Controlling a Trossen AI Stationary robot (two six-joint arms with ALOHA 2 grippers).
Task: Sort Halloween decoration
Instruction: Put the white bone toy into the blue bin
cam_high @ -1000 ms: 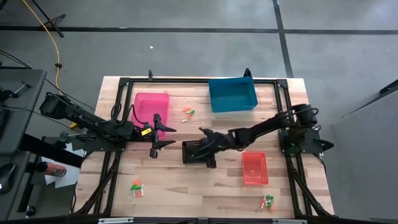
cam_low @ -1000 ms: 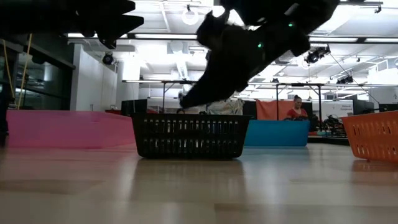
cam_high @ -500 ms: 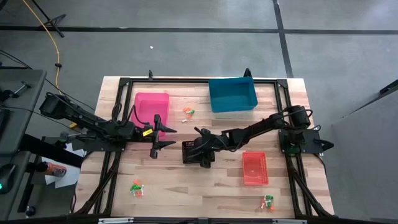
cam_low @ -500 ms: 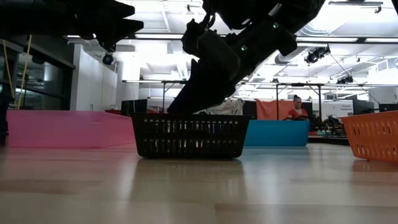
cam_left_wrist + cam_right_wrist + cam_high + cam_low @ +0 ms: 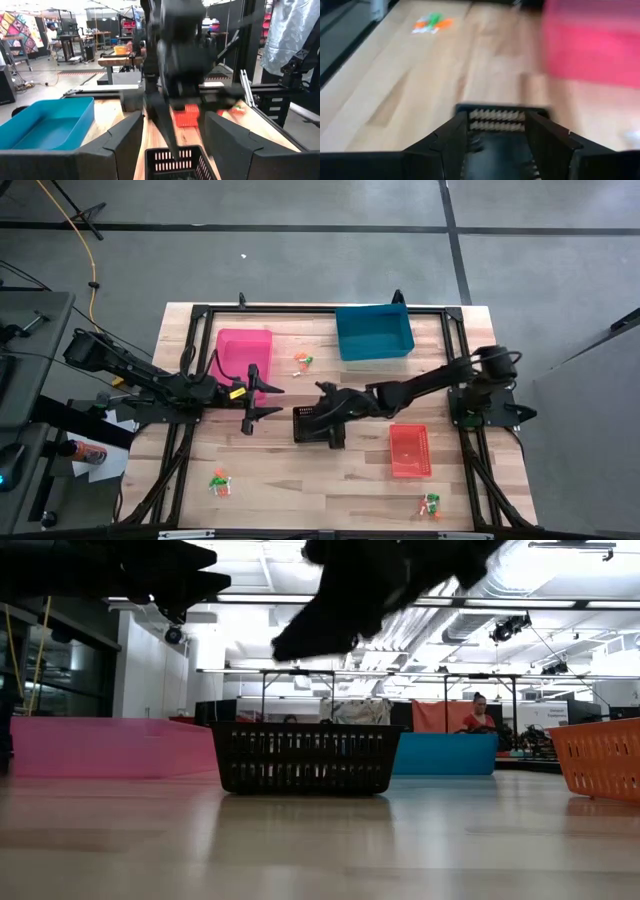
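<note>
The Halloween decoration lies in three small piles of orange, green and white trinkets: one [image 5: 302,360] between the pink and blue bins, one [image 5: 220,483] near the table's near-left corner, and one [image 5: 431,504] near the near-right corner. My right gripper [image 5: 313,418] hangs open above the black bin [image 5: 308,428], clear of its rim [image 5: 303,727], with nothing between its fingers [image 5: 497,125]. My left gripper [image 5: 272,400] is open and waits left of the black bin, level with it, in front of the pink bin [image 5: 243,350].
The blue bin [image 5: 373,332] sits at the far middle and the red bin [image 5: 409,450] to the near right of the black bin. The table is bordered by a black frame [image 5: 300,308]. Bare wood lies along the near edge between the two near piles.
My right gripper opened wider and rose over the black bin. It now hangs well above the rim. The black bin stayed where it was.
</note>
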